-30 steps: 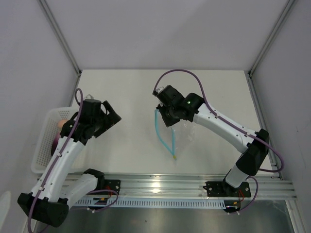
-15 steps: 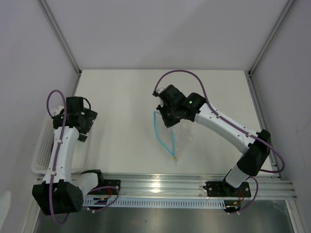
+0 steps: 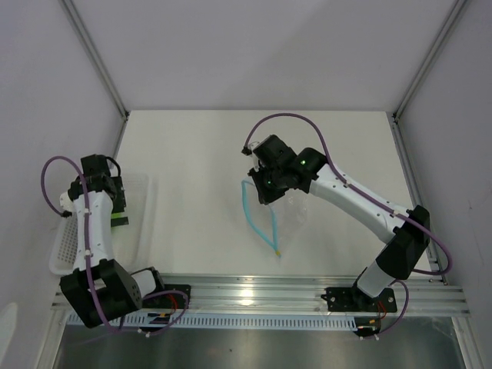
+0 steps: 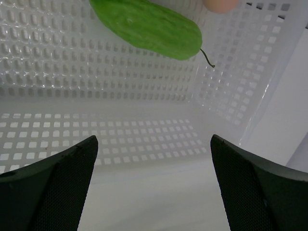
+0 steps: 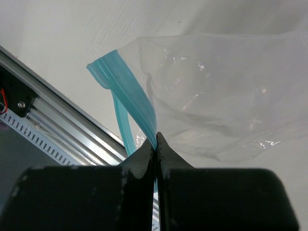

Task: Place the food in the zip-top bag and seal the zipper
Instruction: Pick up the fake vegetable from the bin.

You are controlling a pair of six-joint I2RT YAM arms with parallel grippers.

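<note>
The clear zip-top bag (image 3: 289,214) hangs over mid-table, with its light blue zipper (image 3: 248,206) curling open on its left. My right gripper (image 3: 265,187) is shut on the zipper (image 5: 131,94) at the bag's mouth; the crinkly bag (image 5: 216,91) hangs beyond the fingertips (image 5: 156,139). My left gripper (image 3: 117,207) is open and empty above the white perforated basket (image 3: 63,257). In the left wrist view the gripper (image 4: 154,190) points at a green oblong piece (image 4: 149,26) and the edge of a pink piece (image 4: 220,4). The purple and yellow pieces are hidden.
The basket wall (image 4: 231,82) stands below the left gripper. An aluminium rail (image 3: 254,290) runs along the table's near edge. Grey walls enclose the table on the left, right and far side.
My left arm has swung left from over the table to above the basket, with its jaws open. My right gripper has stayed shut on the zipper and has hardly moved.
</note>
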